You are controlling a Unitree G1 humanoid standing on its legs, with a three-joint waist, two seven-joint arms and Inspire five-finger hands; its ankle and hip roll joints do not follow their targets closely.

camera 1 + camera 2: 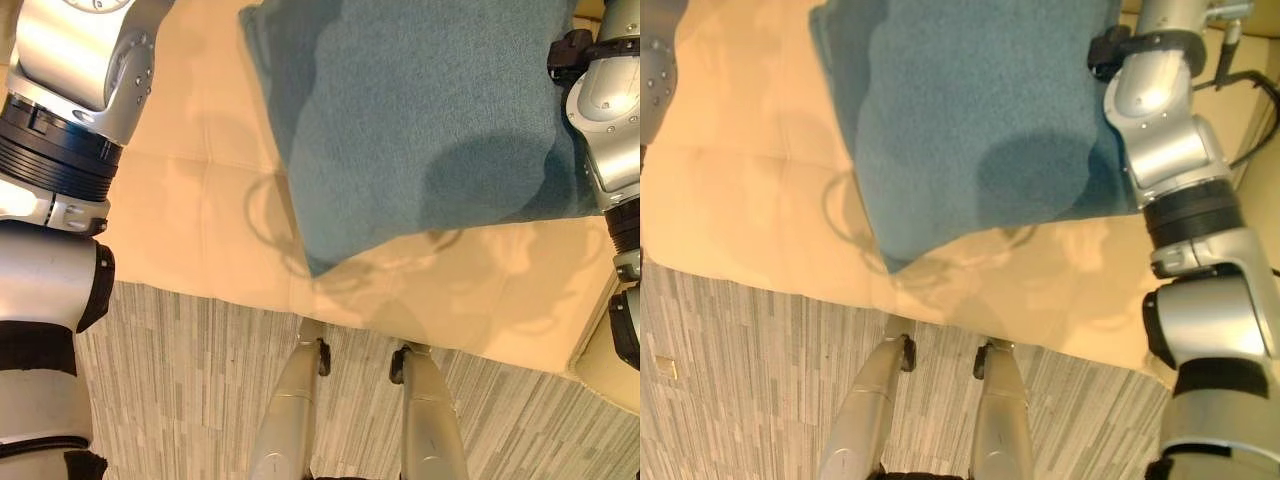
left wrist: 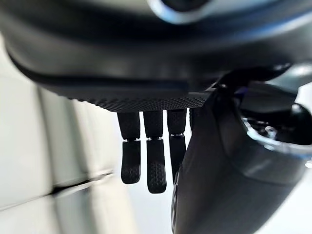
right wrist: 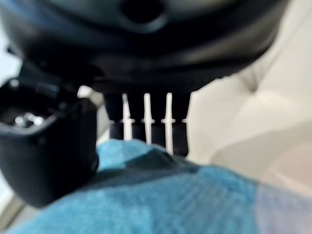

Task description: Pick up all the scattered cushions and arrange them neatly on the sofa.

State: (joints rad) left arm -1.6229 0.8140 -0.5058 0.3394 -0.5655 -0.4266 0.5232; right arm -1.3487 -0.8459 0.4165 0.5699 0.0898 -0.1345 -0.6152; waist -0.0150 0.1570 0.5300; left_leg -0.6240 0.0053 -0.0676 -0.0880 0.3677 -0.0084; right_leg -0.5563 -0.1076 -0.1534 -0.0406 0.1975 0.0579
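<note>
The blue cushion (image 1: 420, 120) lies on the cream sofa (image 1: 180, 200), one corner near the seat's front edge. The right hand (image 3: 146, 126) holds it by its edge. The left hand (image 2: 146, 156) is closed, holding nothing. A push could slide the cushion onto the floor (image 1: 180, 380).

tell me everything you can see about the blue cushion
The cushion is teal-blue with a soft, fuzzy fabric, plump and roughly square, one corner pointing toward the sofa's front edge. It lies over the cream sofa seat, its far part cut off by the view. The right hand is at its right edge, fingers straight and reaching down behind the fabric. The left hand is closed, apart from it.
</note>
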